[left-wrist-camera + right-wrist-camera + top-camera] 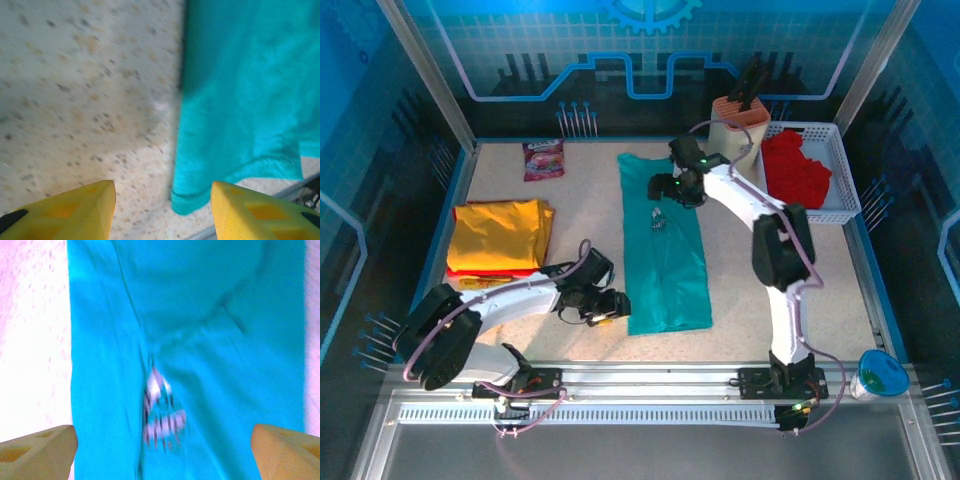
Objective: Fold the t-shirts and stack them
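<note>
A teal t-shirt (670,270) lies in the middle of the table, folded lengthwise into a long strip, its small white print (658,220) showing. My left gripper (617,305) is low at the strip's near left corner. In the left wrist view its yellow fingers (75,212) stand apart, and the teal corner (192,197) lies between them, ungripped. My right gripper (666,190) hovers open over the strip's upper part. The teal t-shirt (215,315) and its print (160,415) fill the space between its pale fingers (37,452). A folded yellow t-shirt (500,235) rests on a red one (490,272) at the left.
A white basket (842,175) at the back right holds a crumpled red t-shirt (795,170). A knife block (735,120) stands beside it. A pink snack packet (542,158) lies at the back left. A teal cup (880,377) sits off the table's near right corner.
</note>
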Tool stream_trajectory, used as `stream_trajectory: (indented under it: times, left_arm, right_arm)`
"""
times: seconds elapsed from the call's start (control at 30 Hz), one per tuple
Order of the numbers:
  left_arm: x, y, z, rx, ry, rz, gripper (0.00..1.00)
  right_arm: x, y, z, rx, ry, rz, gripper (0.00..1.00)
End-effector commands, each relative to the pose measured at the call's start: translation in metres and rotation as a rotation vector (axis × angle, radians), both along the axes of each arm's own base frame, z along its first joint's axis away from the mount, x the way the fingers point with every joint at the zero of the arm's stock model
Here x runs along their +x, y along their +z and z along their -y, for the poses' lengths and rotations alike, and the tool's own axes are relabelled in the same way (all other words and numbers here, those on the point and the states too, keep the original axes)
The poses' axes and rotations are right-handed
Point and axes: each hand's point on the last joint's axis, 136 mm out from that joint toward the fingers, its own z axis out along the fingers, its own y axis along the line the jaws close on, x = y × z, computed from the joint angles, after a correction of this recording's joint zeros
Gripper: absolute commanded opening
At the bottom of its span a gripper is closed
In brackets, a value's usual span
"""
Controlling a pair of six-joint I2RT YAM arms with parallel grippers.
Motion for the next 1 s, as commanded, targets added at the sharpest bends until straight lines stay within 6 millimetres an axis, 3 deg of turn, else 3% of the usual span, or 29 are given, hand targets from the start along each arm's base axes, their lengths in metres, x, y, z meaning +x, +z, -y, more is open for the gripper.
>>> stream_trajectory:
  times: [0.0, 0.2, 0.4, 0.5, 0.67, 0.97]
  left_arm:
    - [-0.013, 0.000, 0.000, -0.011, 0.025, -0.038, 0.53]
    - [-0.025, -0.007, 0.007, -0.013, 0.031, -0.062, 0.50]
    - [-0.034, -0.020, 0.015, -0.018, 0.026, -0.108, 0.48]
    - [-0.031, -0.018, 0.023, -0.027, 0.023, -0.097, 0.47]
    - [-0.024, -0.013, 0.031, -0.040, 0.020, -0.079, 0.44]
    - [-0.022, -0.010, 0.037, -0.039, 0.016, -0.066, 0.36]
  right_arm:
    - [-0.058, -0.003, 0.033, -0.041, 0.001, -0.074, 0.88]
    - [-0.168, -0.026, 0.070, 0.000, -0.019, -0.211, 0.74]
    - [-0.250, -0.062, 0.101, -0.007, -0.079, -0.337, 0.63]
    - [-0.270, -0.077, 0.102, 0.032, -0.104, -0.376, 0.58]
    - [-0.287, -0.095, 0.091, 0.086, -0.104, -0.431, 0.54]
    - [-0.287, -0.093, 0.069, 0.103, -0.092, -0.416, 0.51]
